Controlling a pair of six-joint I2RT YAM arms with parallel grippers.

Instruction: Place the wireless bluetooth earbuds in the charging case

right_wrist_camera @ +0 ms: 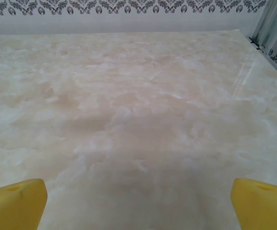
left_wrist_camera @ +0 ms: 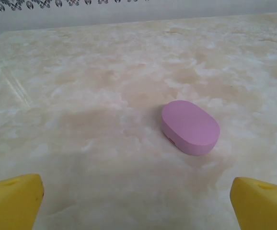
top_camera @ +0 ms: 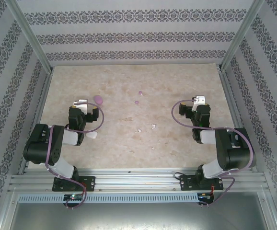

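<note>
Left jaws: the left gripper (left_wrist_camera: 137, 199) stands wide open, its yellow fingertips (left_wrist_camera: 11, 199) at the bottom corners of the left wrist view with bare table between them, gripping nothing.
Right jaws: the right gripper (right_wrist_camera: 138, 201) is spread just as wide and also empty, with yellow fingertips (right_wrist_camera: 14, 201) over bare marble-patterned surface.
Purple case: a pale purple oval plastic charging case (left_wrist_camera: 190, 127) lies closed and flat on the table ahead of the left jaws, a little to their right, apart from them. From above it sits just beyond the left gripper (top_camera: 82, 102).
Purple buds: two tiny pale purple plastic earbuds (top_camera: 140, 93) lie loose near mid-table, the second (top_camera: 136, 102) close beside the first, both well right of the case.
White buds: two tiny white plastic earbuds (top_camera: 153, 126) lie nearer the arms, the other (top_camera: 139, 130) close by, between the two arms.
White object: a small white rounded object (top_camera: 91, 135) lies beside the left arm; I cannot tell what it is.
Right arm: the right gripper (top_camera: 199, 100) is well apart from every bud.
Table: beige marble-patterned tabletop (top_camera: 177, 148).
</note>
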